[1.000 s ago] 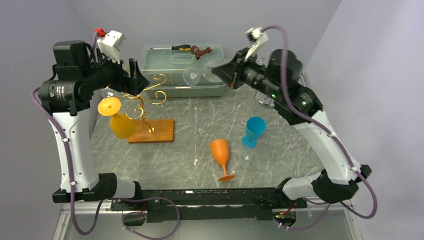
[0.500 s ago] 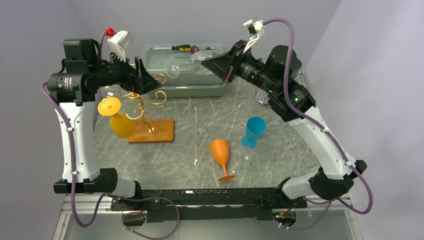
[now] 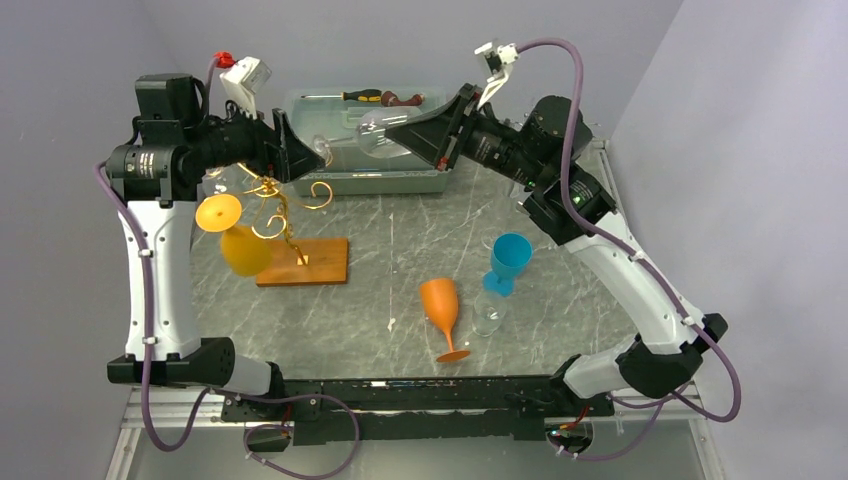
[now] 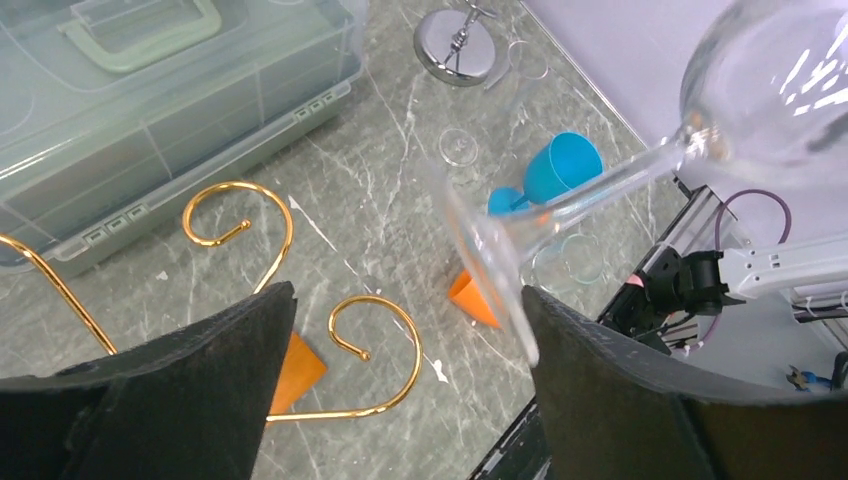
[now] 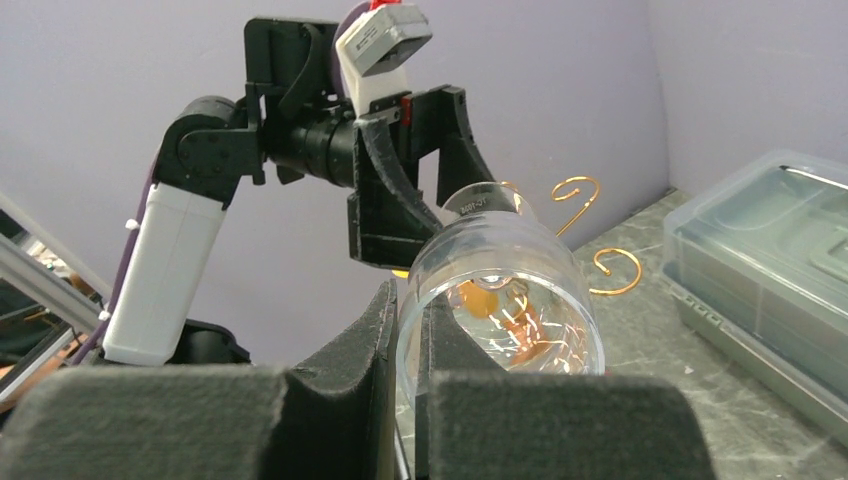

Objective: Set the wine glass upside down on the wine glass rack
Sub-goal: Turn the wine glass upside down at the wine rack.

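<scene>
Clear wine glass (image 4: 640, 168) sideways — its foot between wide-apart left fingers (image 4: 180, 390), gold rack hooks (image 4: 237, 184) below, blue glass (image 4: 565, 165) beyond

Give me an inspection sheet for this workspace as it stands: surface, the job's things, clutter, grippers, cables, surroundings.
Surface: grey marbled table, pale scuffs.
Job's things: clear wine glass held sideways in the air, foot toward the left arm; gold wire rack on a wooden base, a yellow glass hanging from it foot-up.
Clutter: orange glass on its side; blue glass upright; small clear glass between them; plastic box with a screwdriver on top.
Grippers: right gripper shut on the wine glass's bowl rim; left gripper open, the glass's foot between its jaws.
Cables: purple cable along each arm.
Surroundings: lilac walls; a metal frame and other gear beyond the table edge.
</scene>
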### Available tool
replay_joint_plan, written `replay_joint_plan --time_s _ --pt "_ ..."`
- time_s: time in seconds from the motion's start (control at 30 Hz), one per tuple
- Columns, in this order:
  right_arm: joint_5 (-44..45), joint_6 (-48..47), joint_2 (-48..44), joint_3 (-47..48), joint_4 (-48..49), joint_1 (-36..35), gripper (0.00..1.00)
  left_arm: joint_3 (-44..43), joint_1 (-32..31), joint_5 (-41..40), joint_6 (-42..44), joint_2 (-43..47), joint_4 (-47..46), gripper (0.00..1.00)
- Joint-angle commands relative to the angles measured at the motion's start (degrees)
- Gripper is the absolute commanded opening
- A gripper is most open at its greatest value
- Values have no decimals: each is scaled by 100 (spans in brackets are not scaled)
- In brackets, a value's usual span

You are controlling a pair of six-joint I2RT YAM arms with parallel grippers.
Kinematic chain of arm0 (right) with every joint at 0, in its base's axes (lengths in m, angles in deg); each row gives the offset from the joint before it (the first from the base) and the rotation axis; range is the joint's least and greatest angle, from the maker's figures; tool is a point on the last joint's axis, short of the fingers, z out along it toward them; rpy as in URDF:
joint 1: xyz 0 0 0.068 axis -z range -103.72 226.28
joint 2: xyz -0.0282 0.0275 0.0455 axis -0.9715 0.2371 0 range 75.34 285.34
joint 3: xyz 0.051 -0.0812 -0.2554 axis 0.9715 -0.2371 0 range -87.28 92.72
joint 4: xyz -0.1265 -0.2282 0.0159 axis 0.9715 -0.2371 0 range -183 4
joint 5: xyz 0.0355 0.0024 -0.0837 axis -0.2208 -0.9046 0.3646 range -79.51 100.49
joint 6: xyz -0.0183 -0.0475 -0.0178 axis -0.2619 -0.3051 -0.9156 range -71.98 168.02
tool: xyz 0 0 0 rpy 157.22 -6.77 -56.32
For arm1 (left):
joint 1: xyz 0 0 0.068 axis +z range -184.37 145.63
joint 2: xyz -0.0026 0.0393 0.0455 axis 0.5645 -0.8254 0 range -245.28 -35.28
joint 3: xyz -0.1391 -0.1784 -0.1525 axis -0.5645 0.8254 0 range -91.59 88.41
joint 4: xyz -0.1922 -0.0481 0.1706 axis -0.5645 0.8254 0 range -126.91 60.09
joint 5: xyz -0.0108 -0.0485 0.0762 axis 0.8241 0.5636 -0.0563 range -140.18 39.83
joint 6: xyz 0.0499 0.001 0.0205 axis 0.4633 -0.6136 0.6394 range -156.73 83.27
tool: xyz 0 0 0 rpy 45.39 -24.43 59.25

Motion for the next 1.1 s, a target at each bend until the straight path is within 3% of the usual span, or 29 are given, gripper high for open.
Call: replay_joint_plan --time_s 0.0,0.13,0.43,0.63,0.7,0.77,1.0,1.07 --pt "-137 111 2 -11 719 -141 0 -52 -14 98 -362 -23 -450 81" --pt "-123 86 23 -95 755 -254 0 -87 -14 100 -332 -89 -377 54" --pt "-226 75 -11 -446 1167 -362 0 -97 -14 -39 83 16 -270 2" --pt "-239 93 -38 -548 681 -367 47 -244 -14 -399 829 173 -452 0" --pt "-263 -9 -108 -591 382 -367 59 -305 -14 -632 1197 219 -544 0" --pt "-248 -152 -172 -596 5 -365 68 -371 -14 -900 1618 258 -676 0" --pt "14 -729 -392 -426 -1444 -332 82 -616 -14 -1178 2208 414 -1071 0" --pt "96 -918 -387 -269 -1831 -306 98 -544 -14 -1058 2359 580 -1253 0"
